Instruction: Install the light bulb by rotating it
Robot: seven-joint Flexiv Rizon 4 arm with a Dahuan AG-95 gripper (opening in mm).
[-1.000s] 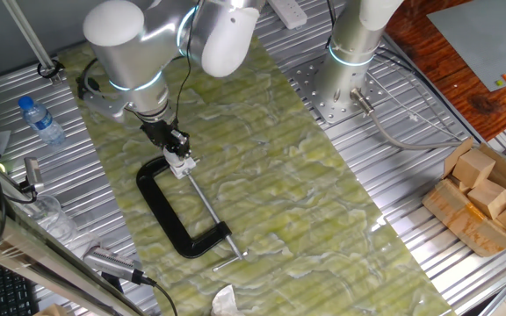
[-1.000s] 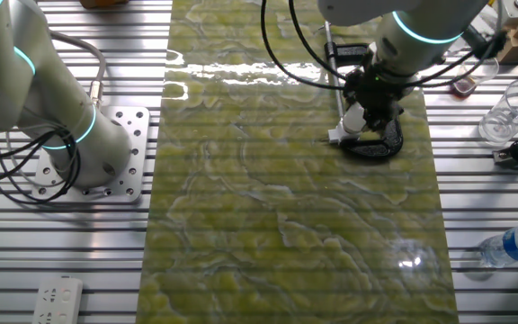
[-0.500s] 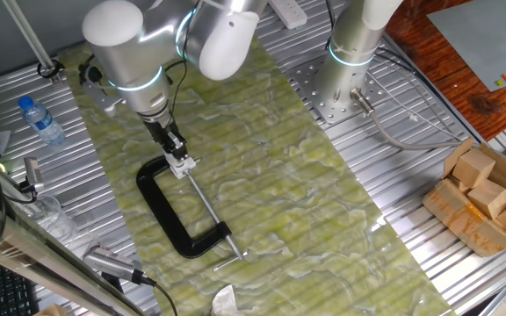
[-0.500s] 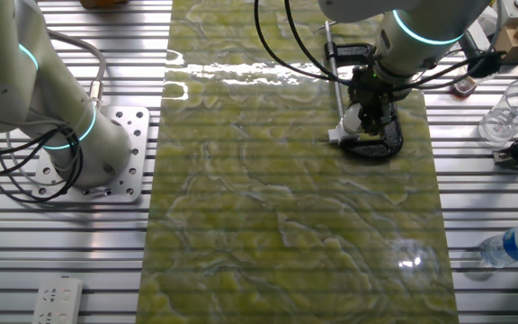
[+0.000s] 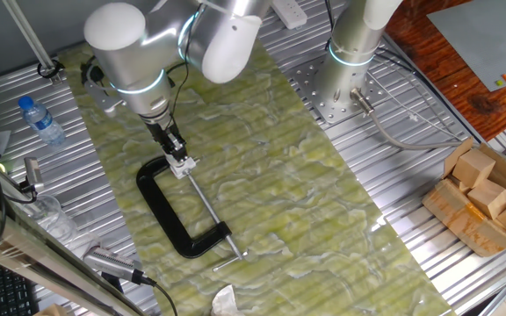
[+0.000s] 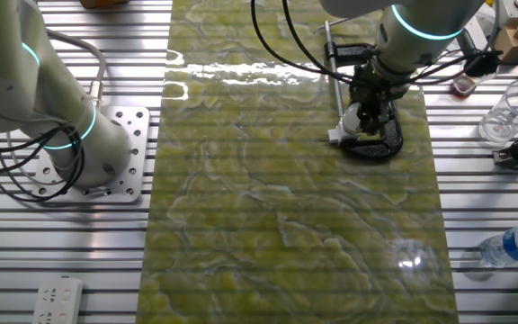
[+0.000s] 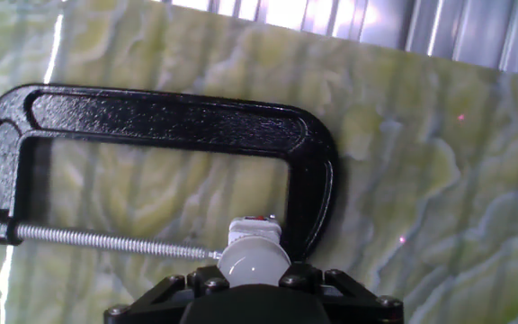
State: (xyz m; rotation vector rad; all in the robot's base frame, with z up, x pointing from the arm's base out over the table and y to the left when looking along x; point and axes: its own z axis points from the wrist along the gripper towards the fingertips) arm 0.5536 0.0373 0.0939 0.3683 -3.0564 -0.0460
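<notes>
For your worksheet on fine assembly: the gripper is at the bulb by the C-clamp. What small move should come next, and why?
Probably a small twist of the wrist, screwing the bulb further in. The gripper appears closed around the bulb, which sits on its white socket held at the C-clamp's jaw end. How far it is already threaded cannot be seen.

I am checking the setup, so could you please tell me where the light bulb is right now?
In the hand view the light bulb sits at the bottom centre, just ahead of the claw, inside the black C-clamp beside its screw.
</notes>
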